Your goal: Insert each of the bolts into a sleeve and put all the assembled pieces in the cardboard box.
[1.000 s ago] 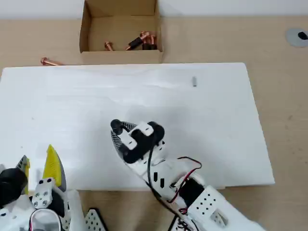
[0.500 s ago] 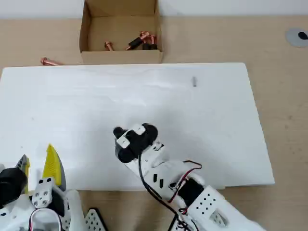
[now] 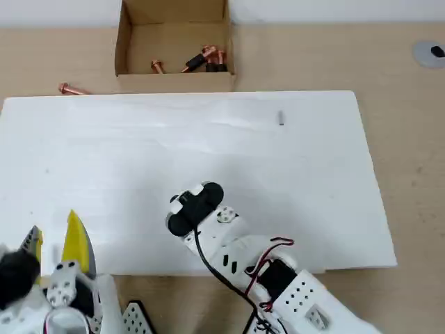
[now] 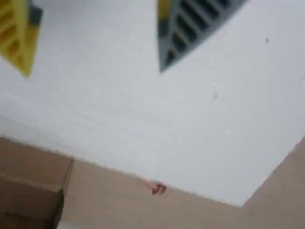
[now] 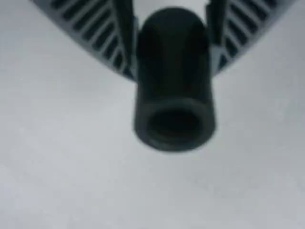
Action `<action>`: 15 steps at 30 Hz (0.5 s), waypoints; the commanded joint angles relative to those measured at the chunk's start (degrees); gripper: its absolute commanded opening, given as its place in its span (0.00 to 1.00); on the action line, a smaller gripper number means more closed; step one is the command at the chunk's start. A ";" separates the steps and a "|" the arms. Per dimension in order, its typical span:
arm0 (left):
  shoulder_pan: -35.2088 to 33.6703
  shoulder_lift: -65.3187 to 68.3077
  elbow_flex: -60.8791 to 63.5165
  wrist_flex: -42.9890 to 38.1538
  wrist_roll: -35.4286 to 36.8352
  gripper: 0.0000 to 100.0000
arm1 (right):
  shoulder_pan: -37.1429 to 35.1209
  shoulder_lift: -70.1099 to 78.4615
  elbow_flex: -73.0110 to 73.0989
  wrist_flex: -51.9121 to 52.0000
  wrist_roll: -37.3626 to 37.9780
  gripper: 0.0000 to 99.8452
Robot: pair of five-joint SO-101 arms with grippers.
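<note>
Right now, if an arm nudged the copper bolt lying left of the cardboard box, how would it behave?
The copper bolt lies on its side, so it would probably roll, curving around its wider head. It looks metallic: likely rigid and heavy for its size. Its sheen hints it could slip when pinched.

black sleeve (image 5: 174,95), copper bolt (image 3: 71,89), brown cardboard box (image 3: 174,82), white mat (image 3: 292,181), tan bench (image 3: 410,139); left gripper (image 4: 93,70) yellow and grey, right gripper (image 5: 174,47) grey, ribbed.
</note>
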 commanded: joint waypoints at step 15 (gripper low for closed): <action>-0.88 -1.19 0.00 -0.88 -0.09 0.13 | -0.66 -1.71 -0.13 0.09 0.53 0.01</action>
